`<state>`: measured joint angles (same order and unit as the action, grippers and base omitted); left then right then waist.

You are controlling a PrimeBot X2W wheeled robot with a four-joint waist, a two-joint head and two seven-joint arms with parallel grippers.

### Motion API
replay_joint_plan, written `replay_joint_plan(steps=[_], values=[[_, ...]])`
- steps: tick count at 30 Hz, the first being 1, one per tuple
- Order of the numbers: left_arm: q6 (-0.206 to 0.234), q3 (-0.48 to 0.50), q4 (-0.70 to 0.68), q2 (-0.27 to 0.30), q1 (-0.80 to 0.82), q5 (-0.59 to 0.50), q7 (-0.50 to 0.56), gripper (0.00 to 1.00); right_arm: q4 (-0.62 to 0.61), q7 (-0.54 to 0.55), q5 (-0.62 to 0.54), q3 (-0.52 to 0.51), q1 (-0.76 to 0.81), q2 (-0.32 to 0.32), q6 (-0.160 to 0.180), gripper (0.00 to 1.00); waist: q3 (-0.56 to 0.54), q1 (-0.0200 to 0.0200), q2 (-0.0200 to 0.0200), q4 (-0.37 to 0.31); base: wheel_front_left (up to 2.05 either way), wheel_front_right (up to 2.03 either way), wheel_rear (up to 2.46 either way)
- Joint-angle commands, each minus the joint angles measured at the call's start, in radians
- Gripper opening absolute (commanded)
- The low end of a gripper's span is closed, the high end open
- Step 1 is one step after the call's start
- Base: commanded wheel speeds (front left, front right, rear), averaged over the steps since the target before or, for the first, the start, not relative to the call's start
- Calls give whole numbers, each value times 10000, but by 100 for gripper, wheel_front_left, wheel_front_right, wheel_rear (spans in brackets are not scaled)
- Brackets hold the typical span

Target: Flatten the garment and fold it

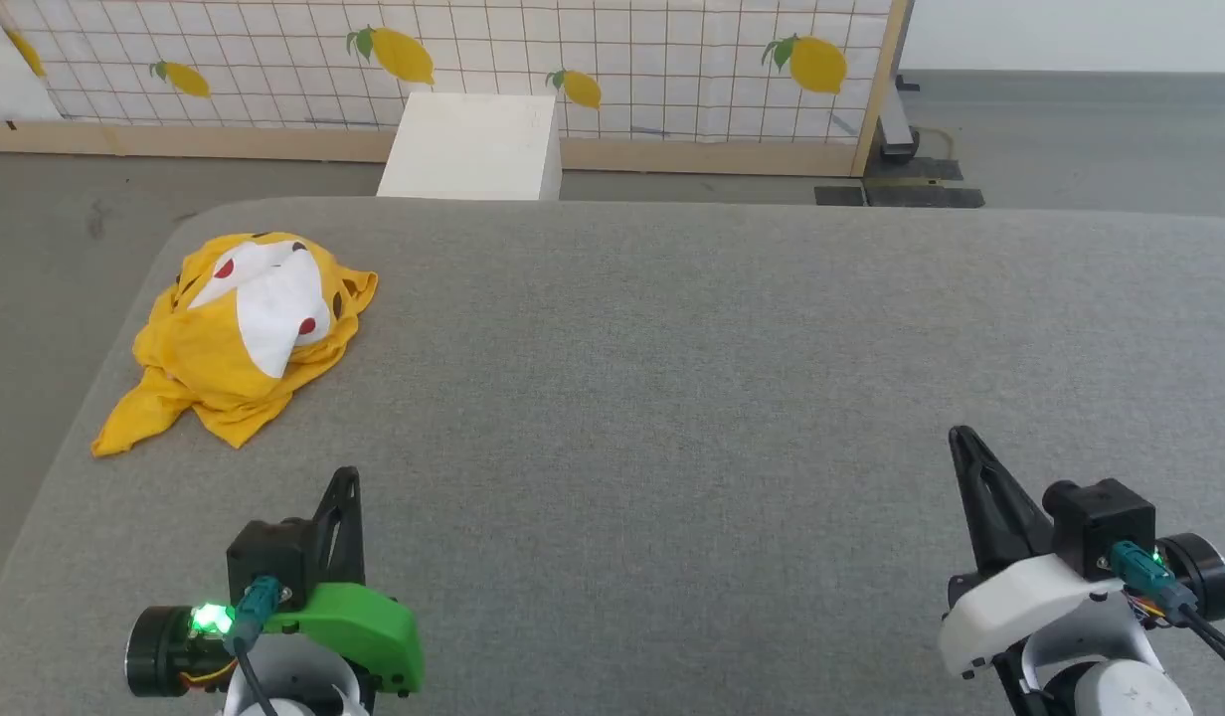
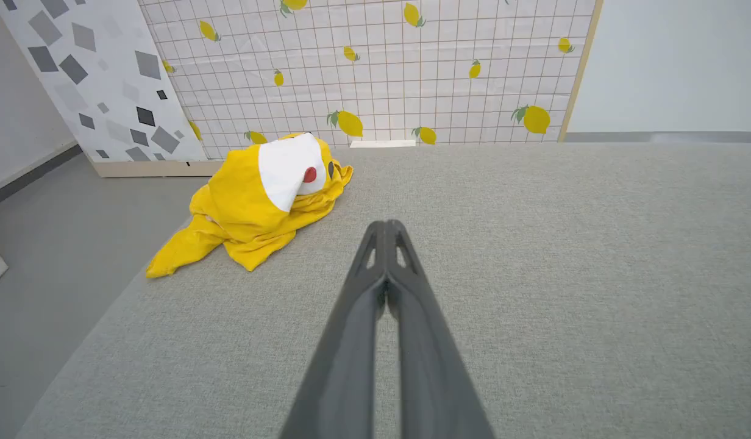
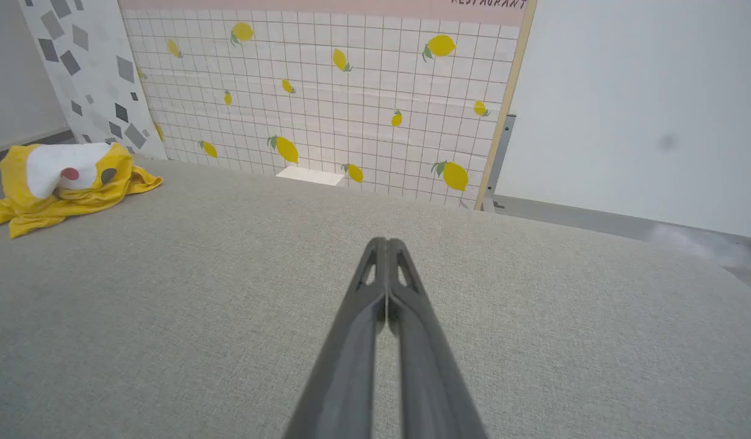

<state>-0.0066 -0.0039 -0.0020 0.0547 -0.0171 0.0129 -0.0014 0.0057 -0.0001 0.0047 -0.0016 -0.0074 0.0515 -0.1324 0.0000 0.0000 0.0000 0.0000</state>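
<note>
The garment [image 1: 240, 333] is a bright yellow T-shirt crumpled in a heap at the far left of the grey table, its white print with red dots facing up. It also lies ahead and left of my left fingers as the garment [image 2: 253, 204], and far to the left as the garment [image 3: 58, 183] in the right wrist view. My left gripper [image 1: 346, 479] stands shut and empty near the table's front left, well short of the shirt. My right gripper [image 1: 961, 438] is shut and empty at the front right. The left gripper [image 2: 386, 224] and right gripper [image 3: 386, 241] show tips pressed together.
The grey fabric table [image 1: 672, 338] spreads wide between the shirt and my right arm; its left edge runs close beside the shirt. Behind it stand a white box [image 1: 473, 147] and a tiled lemon-print panel [image 1: 573, 60] with a wooden frame. Grey floor [image 1: 46, 229] lies to the left.
</note>
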Motion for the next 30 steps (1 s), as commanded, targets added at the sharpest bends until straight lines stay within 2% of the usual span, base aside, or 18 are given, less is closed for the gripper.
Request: replay_joint_plan(steps=[1,3,4,30], values=[[66,39,20,-45,171,-129,14,0,-57,1,-47,16,74,-13,17,0,0,0,0,0,0,0,0],[66,39,20,-45,171,-129,14,0,-57,1,-47,16,74,-13,17,0,0,0,0,0,0,0,0],[0,0,0,0,0,0,0,100,0,0,0,2,0,0,0,100,0,0,0,0,0,0,0],[38,-26,-73,-6,-134,247,-430,100,264,-432,605,-495,-4,-1,3,100,36,0,0,-22,0,0,0]])
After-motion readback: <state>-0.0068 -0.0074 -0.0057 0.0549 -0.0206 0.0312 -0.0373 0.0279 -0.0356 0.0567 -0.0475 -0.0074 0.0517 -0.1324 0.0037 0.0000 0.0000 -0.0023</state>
